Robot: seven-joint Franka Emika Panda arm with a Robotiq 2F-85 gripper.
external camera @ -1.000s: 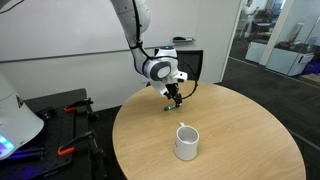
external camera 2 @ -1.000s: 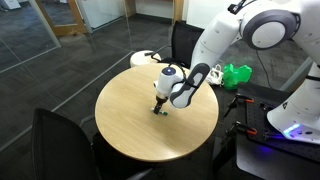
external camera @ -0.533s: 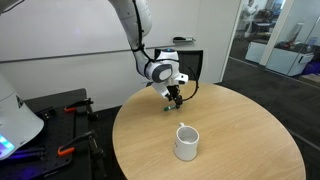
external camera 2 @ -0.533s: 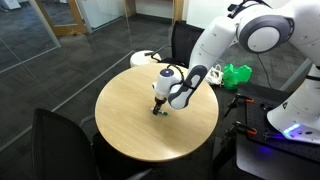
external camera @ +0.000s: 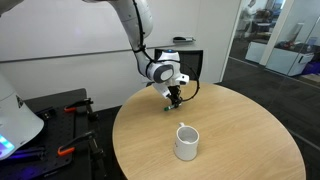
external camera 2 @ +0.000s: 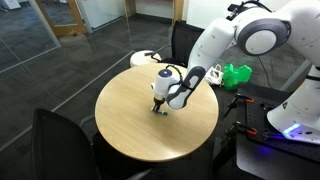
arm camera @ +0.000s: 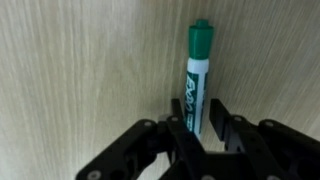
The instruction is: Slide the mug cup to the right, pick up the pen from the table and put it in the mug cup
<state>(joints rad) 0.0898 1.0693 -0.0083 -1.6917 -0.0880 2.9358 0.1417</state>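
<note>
Short pen (arm camera: 198,75), green cap on a glossy white printed barrel, lower end between matte black fingers (arm camera: 178,135), low near the middle of the round light wood-grain bench (external camera: 240,130), well apart from the plain white cylindrical mug cup (external camera: 186,142).

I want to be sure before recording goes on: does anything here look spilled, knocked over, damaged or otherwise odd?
Nothing stands out. The mug stands upright on the table. The pen lies flat on the wood, and the tool is closing on its end.
</note>
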